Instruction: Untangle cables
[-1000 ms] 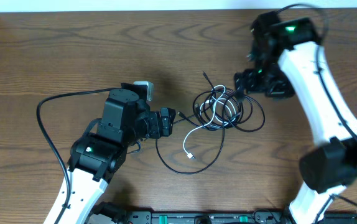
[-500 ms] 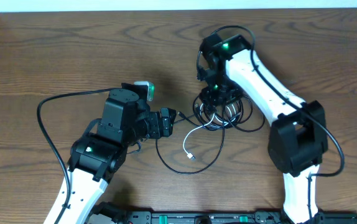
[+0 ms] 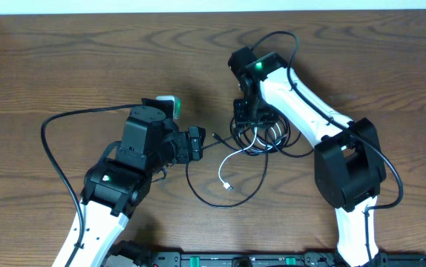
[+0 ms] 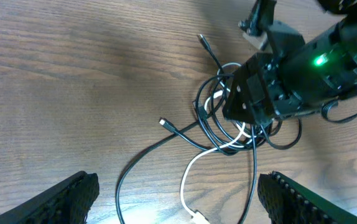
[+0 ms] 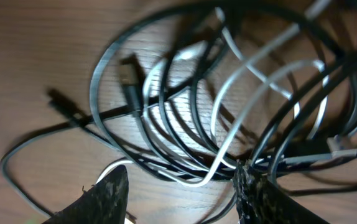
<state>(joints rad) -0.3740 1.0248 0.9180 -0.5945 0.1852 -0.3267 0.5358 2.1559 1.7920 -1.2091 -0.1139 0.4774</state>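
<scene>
Progress: judged barely begun. The cables (image 3: 261, 137) lay mid-table as one knot, black and white strands looped through each other, none pulled free. Everything was left to do: lift a strand, draw it out, lay the cords apart.

Right gripper (image 3: 248, 122) sat low on the left edge of the knot. In the wrist view its jaws stood apart, straddling the coil's edge (image 5: 216, 112), with black strands pressed against one finger (image 5: 259, 199). No strand looked clamped.

Left gripper (image 3: 198, 143) hovered just left of the knot, jaws spread wide and empty. Its fingers (image 4: 73, 193) framed the tangle from a distance, touching nothing.

Materials:
- The cords were thin, round, limp and smooth-jacketed. The black ones were slightly glossy, the white ones silvery where lit.
- The coil was several overlapping rings.
- One white tail (image 3: 228, 174) ran down to a small pale plug.
- One black strand (image 3: 220, 202) swept out in a wide open loop below.
- A small black plug end (image 4: 163, 122) pointed left.
- The table (image 3: 64, 67) was brown wood, with a strong wavy grain and a matte finish.
</scene>
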